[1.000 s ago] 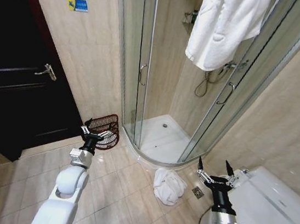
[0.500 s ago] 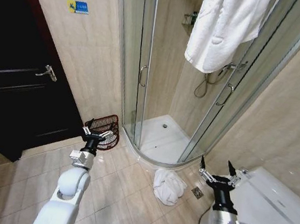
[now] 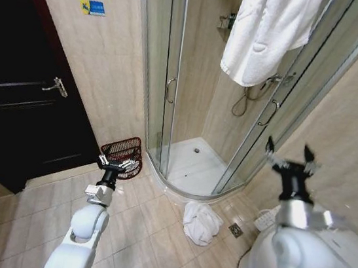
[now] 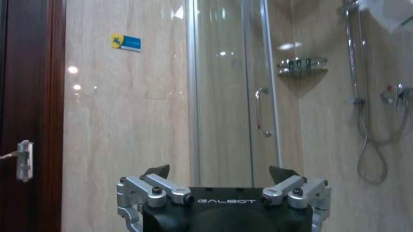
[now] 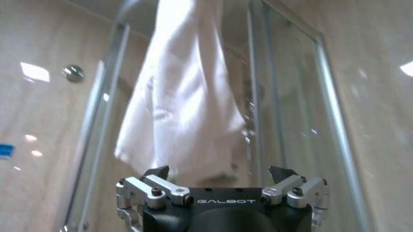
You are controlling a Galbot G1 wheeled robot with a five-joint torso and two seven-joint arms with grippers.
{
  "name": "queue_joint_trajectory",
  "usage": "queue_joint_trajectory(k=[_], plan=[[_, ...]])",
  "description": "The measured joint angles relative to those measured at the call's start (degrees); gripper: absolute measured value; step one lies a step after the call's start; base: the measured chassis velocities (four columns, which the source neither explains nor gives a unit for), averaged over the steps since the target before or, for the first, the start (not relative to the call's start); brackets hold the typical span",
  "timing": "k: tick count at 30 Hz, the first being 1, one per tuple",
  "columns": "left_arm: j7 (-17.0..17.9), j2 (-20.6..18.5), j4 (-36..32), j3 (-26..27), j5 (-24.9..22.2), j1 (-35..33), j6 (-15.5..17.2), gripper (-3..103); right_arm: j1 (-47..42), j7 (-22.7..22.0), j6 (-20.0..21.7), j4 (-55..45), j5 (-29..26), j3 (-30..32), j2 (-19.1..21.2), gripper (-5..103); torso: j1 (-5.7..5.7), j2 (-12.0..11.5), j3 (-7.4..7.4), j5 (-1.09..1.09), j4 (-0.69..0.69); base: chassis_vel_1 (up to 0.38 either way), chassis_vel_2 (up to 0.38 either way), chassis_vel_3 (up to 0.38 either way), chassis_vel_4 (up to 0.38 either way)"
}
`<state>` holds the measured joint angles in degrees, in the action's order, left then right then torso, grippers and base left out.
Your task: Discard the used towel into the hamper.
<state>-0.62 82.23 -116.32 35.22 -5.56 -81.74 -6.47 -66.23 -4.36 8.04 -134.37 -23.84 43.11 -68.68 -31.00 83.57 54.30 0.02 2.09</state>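
I've got the towel [image 3: 201, 221] crumpled on the floor tiles just outside the shower [image 3: 191, 165], the hamper [image 3: 123, 155] off by the wall near the door [image 3: 17, 109]. My left gripper [image 3: 118, 163] hovers wide open before the hamper. Right gripper [image 3: 291, 161] is up high, also spread wide, empty.

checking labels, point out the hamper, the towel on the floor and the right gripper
hamper [image 3: 124, 152]: head view, on its open wire side, by the shower's glass door.
towel on the floor [image 3: 200, 221]: head view, middle of the crumpled white heap.
right gripper [image 3: 290, 156]: head view, midway between its open fingertips, raised.
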Motion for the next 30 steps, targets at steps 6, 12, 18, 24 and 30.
queue_joint_trajectory(k=[6,12,18,24,30], plan=[[0.02,-0.58,3.50,-1.82,2.92,2.17,-0.16,100,13.90,0.18,0.02,10.98,-6.32,-1.65,10.08,100,0.05,-0.10,-0.05,0.03,0.00,0.000,0.000,0.000,0.000],[-0.26,-0.95,5.41,-3.70,3.88,3.98,0.46,100,32.75,-1.04,1.39,20.00,-12.03,-7.05,20.23,100,0.08,-0.17,-0.09,0.02,-0.03,0.000,0.000,0.000,0.000],[-0.21,-0.90,6.54,-2.94,4.30,3.83,0.38,100,50.75,-2.50,2.14,26.47,-14.63,-20.16,25.88,100,0.10,-0.20,-0.12,-0.07,0.00,0.000,0.000,0.000,0.000],[-0.09,-0.66,6.56,-2.57,4.32,3.20,0.12,100,70.90,-4.99,2.30,34.44,-17.62,-35.98,24.43,100,0.11,-0.24,-0.13,-0.06,0.01,0.000,0.000,0.000,0.000],[-0.08,-0.94,6.42,-2.11,4.08,2.73,-0.53,100,87.13,-10.91,4.74,42.86,-19.32,-46.22,17.41,100,0.14,-0.27,-0.15,-0.03,0.01,0.000,0.000,0.000,0.000]])
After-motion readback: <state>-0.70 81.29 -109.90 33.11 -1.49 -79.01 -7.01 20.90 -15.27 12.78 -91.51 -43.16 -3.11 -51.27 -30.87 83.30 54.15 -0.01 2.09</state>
